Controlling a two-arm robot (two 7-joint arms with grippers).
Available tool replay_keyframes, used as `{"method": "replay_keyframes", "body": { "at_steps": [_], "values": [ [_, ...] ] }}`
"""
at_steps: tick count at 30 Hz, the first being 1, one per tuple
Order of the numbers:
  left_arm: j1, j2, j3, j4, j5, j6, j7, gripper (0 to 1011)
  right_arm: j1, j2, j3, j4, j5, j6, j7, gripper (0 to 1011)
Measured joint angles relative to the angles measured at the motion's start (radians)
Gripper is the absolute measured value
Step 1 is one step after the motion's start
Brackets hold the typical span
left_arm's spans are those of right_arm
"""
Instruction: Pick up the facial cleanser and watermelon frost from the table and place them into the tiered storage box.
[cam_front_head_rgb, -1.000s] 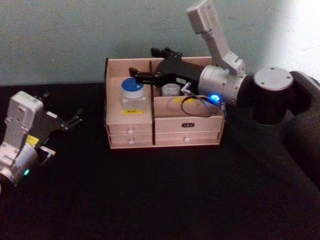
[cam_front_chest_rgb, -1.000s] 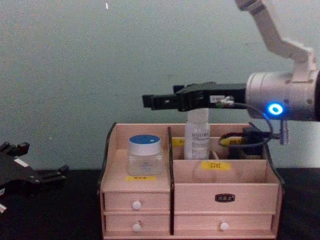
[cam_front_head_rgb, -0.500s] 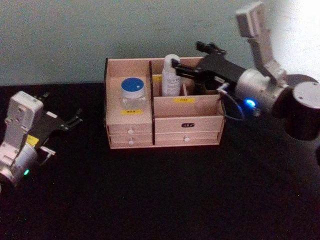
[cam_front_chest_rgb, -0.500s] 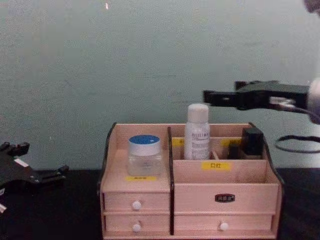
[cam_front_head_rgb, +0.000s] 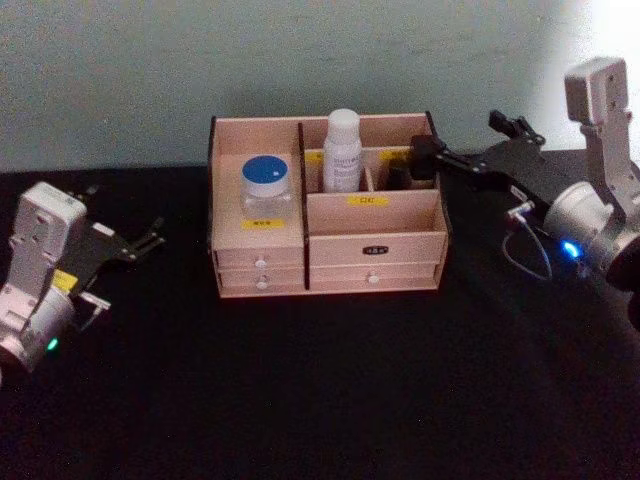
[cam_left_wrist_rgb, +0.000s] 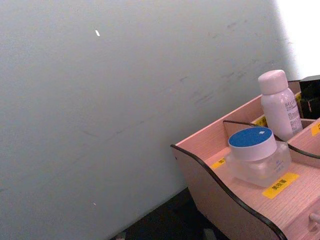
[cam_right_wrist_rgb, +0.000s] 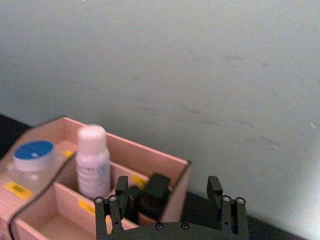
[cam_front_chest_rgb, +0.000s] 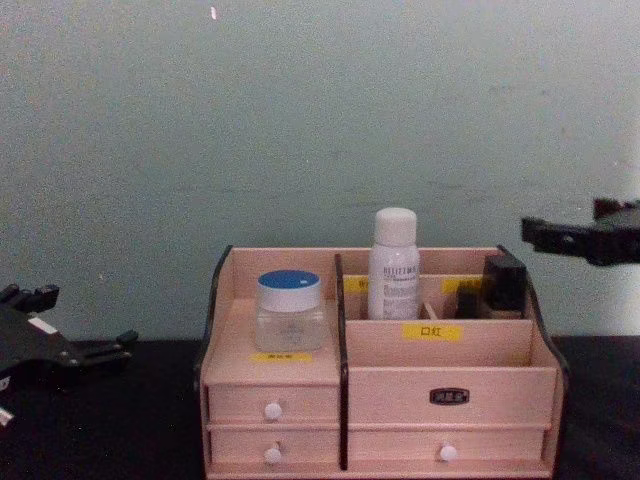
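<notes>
Head view: the facial cleanser (cam_front_head_rgb: 342, 150) stands upright in a rear compartment of the tiered storage box (cam_front_head_rgb: 375, 246), the watermelon frost (cam_front_head_rgb: 267, 185) on its left tier; the right tool (cam_front_head_rgb: 455, 158) (fingers spread, empty) sits just beside the box's right end, the left tool (cam_front_head_rgb: 148, 241) well apart over the desk (cam_front_head_rgb: 320, 390). Chest view: the left tool's state cannot be told. Right wrist view: cleanser beyond the spread fingers (cam_right_wrist_rgb: 114, 206).

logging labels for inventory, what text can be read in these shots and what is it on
"口红": yellow label on the tiered storage box, front right compartment.
Grey lettering on the facial cleanser: too blurred to read.
Yellow label under the watermelon frost: too small to read.
Dark plate on the box front: unreadable.
</notes>
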Motion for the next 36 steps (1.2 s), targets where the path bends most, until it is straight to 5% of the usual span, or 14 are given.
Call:
{"method": "replay_keyframes", "body": {
  "at_steps": [17,36],
  "values": [
    [0.000,0.000,0.000,0.000,0.000,0.000,0.000,1001,-0.149,-0.043,0.077,0.008,-0.058,-0.126,-0.075,1003],
    [0.000,0.000,0.000,0.000,0.000,0.000,0.000,1001,-0.155,-0.087,0.090,0.083,-0.131,-0.091,-0.083,1003]
  ]
}}
